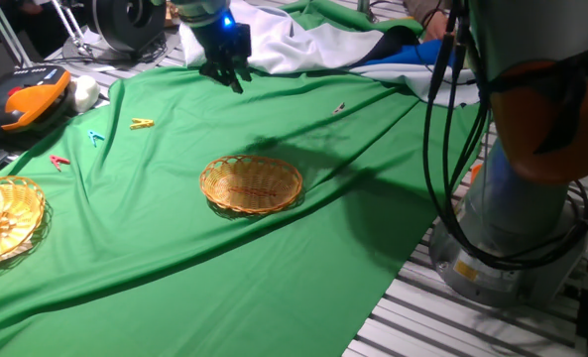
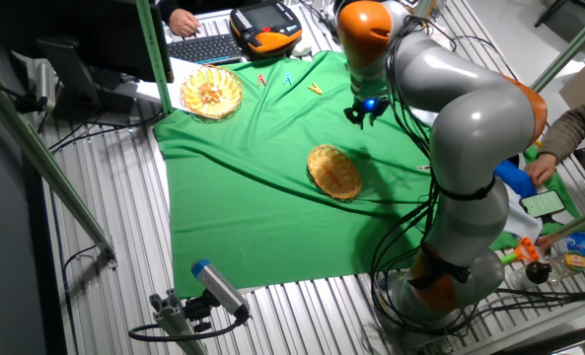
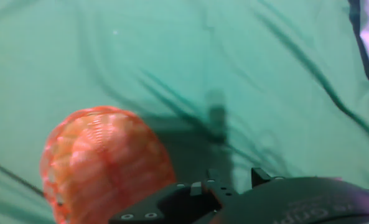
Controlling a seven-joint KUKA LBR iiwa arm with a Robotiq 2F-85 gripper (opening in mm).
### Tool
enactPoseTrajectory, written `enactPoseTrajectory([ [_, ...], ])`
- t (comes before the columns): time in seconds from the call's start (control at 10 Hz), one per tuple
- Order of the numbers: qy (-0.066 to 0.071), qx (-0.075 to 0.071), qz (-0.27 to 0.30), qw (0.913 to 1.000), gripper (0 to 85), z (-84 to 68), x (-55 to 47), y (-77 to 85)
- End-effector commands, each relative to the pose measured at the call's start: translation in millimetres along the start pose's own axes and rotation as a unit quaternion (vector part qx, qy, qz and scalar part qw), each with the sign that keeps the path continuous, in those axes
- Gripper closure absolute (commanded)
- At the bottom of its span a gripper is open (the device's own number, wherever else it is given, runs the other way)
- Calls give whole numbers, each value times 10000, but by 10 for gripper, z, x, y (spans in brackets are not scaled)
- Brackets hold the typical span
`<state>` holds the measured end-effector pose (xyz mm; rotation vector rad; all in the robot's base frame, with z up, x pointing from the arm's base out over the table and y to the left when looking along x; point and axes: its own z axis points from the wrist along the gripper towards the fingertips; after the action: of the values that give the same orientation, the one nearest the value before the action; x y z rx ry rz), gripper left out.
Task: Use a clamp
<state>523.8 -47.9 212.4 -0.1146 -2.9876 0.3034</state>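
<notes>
The gripper (image 1: 228,71) was positioned above the green cloth (image 1: 214,258) near the upper centre of one fixed view, clear of the fabric. Its dark fingers (image 1: 236,79) pointed downward and stood close together. No object was visible between them. A narrow gap remained. In the other fixed view the gripper (image 2: 366,115) appeared upper centre, under the orange wrist section of the arm (image 2: 470,128).

The clamp (image 1: 340,108) lay on the cloth in the upper right-centre of one fixed view, well apart from the gripper and to its right. It was too small to resolve its orientation.

The wicker basket (image 1: 252,183) sat at frame centre on the cloth, between the gripper and the near cloth edge. In the hand view the basket (image 3: 103,165) appeared blurred at lower left.

The yellow clothespin (image 1: 142,124), the blue clothespin (image 1: 96,138) and the red clothespin (image 1: 59,162) lay at the left of the frame, spaced apart. A second basket (image 1: 6,220) sat at the left edge.
</notes>
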Motion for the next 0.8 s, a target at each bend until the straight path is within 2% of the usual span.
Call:
enactPoseTrajectory([
  [0.0, -6, -37, -11, 10000, 510, 122, -42, -470],
  [0.2, -50, -85, -125, 9999, 510, 238, -56, -787],
  [0.4, -103, -110, -212, 9997, 510, 328, -20, -1064],
  [0.6, -190, -131, -475, 9986, 510, 419, -1, -1204],
  [0.7, -201, -226, -732, 9969, 680, 446, -41, -1234],
])
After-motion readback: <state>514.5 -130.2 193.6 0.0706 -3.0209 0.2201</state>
